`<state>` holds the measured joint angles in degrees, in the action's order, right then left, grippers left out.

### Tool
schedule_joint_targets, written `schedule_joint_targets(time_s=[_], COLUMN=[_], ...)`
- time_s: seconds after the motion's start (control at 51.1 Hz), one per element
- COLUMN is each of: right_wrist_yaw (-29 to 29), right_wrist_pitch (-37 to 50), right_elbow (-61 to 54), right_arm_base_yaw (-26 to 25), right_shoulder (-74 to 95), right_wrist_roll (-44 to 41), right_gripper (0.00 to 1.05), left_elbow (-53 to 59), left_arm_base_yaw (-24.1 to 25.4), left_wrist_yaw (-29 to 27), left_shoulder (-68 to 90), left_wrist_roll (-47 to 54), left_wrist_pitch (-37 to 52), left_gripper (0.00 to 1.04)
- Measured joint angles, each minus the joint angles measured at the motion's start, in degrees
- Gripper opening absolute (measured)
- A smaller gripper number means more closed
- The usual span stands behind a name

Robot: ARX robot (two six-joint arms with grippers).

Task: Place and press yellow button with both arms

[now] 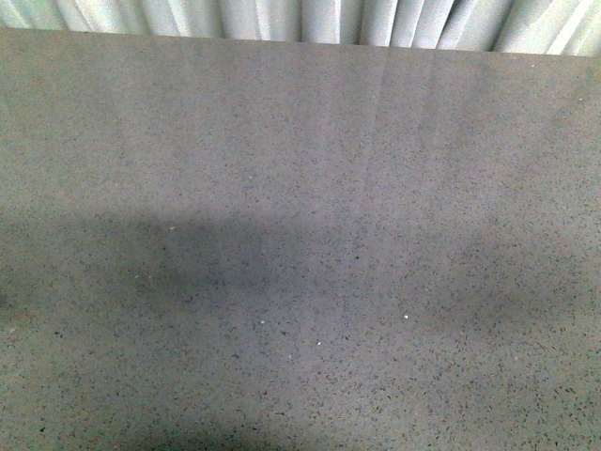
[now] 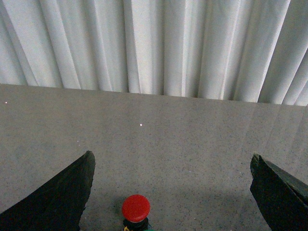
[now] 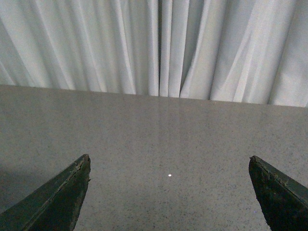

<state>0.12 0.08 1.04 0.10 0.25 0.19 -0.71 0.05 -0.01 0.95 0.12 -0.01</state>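
No yellow button shows in any view. In the left wrist view, a push button with a round red cap [image 2: 135,208] on a black body stands on the grey speckled table [image 2: 192,134]. It is cut by the picture's lower edge, with a bit of green under it. My left gripper [image 2: 171,155] is open, its dark fingers [image 2: 57,197] wide apart; the red button stands between them, nearer one finger and touching neither. My right gripper [image 3: 169,158] is open over bare table [image 3: 168,125]. The front view shows neither arm.
A white pleated curtain [image 1: 282,19] hangs behind the table's far edge [image 1: 300,42]; it also shows in the left wrist view [image 2: 154,43] and the right wrist view [image 3: 159,43]. Soft shadows lie across the near part of the table [image 1: 188,263].
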Motion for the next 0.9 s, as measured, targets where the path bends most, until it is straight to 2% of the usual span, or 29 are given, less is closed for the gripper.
schedule_joint_targets(time_s=[0.352,0.372,0.431,0.47,0.626,0.783,0.9], right_wrist_yaw=[0.00,0.00,-0.02,-0.13,-0.09,-0.11,-0.13], right_wrist_pitch=[0.00,0.00,0.00,0.00,0.00,0.00,0.00], right_elbow=[0.00,0.00,0.00,0.00,0.00,0.00,0.00], right_arm_base_yaw=[0.00,0.00,0.00,0.00,0.00,0.00,0.00], right_shoulder=[0.00,0.00,0.02,0.00,0.02,0.02,0.02], right_wrist_roll=[0.00,0.00,0.00,0.00,0.00,0.02,0.00], right_gripper=[0.96,0.96,0.96,0.96,0.96,0.96,0.96], left_elbow=[0.00,-0.20,-5.62,-7.06,-7.87,-9.62,-10.64], left_arm_base_yaw=[0.00,0.17,2.78,4.50,9.79,19.65,23.17], left_wrist_yaw=[0.00,0.76,7.10,8.04,10.23,12.04,12.17], left_shoulder=[0.00,0.50,8.74,15.50,30.64,53.66,69.81], left_wrist_roll=[0.00,-0.33,-1.36,-1.42,0.17,5.25,6.49], left_wrist_pitch=[0.00,-0.79,-13.46,-14.64,-3.39,18.14,30.60], left_gripper=[0.96,0.96,0.96,0.96,0.96,0.96,0.96])
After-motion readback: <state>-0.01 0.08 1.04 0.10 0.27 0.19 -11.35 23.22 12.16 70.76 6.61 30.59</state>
